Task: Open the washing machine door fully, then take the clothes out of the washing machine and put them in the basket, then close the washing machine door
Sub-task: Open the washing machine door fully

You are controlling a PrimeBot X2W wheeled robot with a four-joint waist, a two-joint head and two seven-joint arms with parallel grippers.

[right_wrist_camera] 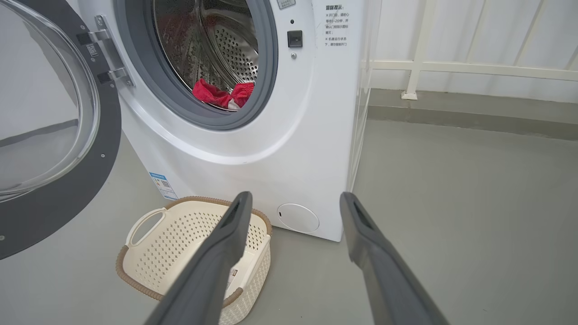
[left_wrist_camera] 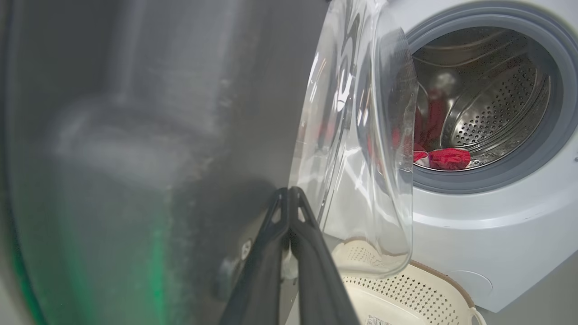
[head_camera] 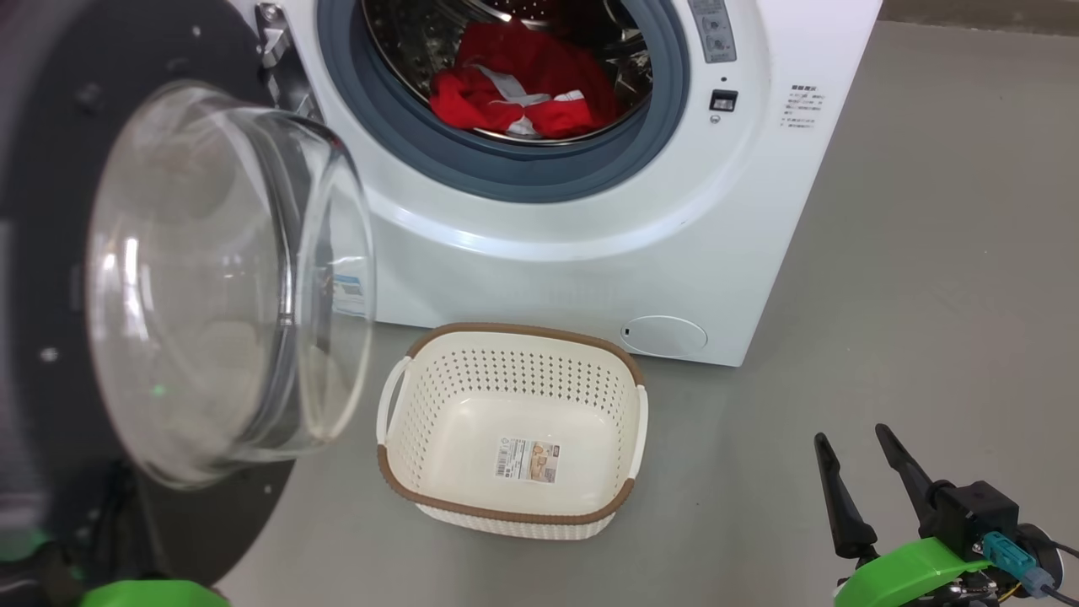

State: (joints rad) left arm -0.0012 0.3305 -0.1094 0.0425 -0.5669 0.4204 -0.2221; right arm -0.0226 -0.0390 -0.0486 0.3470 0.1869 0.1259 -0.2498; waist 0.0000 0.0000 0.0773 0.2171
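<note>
Right tool [head_camera: 850, 434] splayed, clothes [head_camera: 514, 84] in washing machine [head_camera: 590, 270], label [head_camera: 528, 460] in basket [head_camera: 523, 330]

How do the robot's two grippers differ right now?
The left gripper is shut, fingers pressed together; the right gripper is open, fingers wide apart. The left gripper sits by the dark rim of the washing machine door; the right gripper hangs over the floor near the basket. Both have long dark fingers and hold nothing.
</note>
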